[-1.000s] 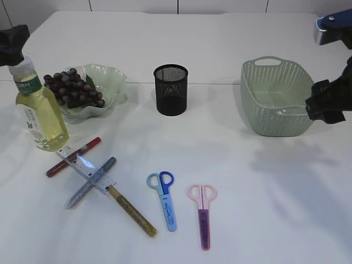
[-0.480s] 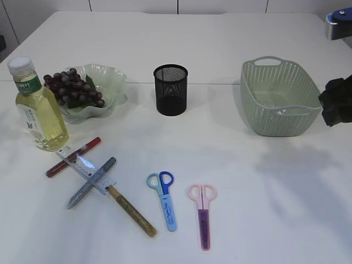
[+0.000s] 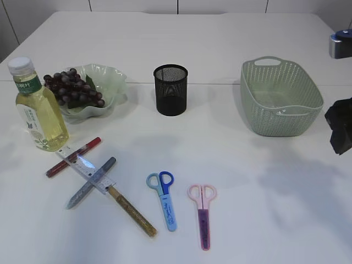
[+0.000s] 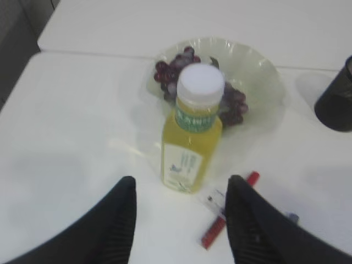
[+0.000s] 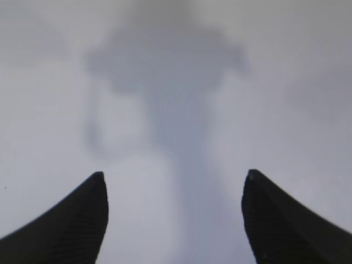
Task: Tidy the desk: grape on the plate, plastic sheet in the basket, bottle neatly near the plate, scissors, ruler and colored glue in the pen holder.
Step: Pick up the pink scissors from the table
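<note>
Both arms are above the desk. Left gripper [image 4: 179, 220] open, empty, bottle [image 4: 192, 137] at its 12 o'clock; right gripper [image 5: 173, 220] open. Bottle looks full, heavy, slick: grip the body.

Slanted front view; wrist views downward.

White table [image 3: 231, 192]: bottle [image 3: 38, 110], plate [image 3: 104, 82], pen holder [image 3: 171, 89], basket [image 3: 280, 99], scissors [image 3: 164, 199].

A staged desk in a plain test room: a bare white counter [image 3: 231, 49] under even light, with a black mesh pen holder [image 3: 170, 89] at upper centre, scissors [image 3: 163, 199] and glue pens [image 3: 74, 156] scattered from lower left to lower centre, and a robot arm [image 3: 341, 129] at the right edge.
</note>
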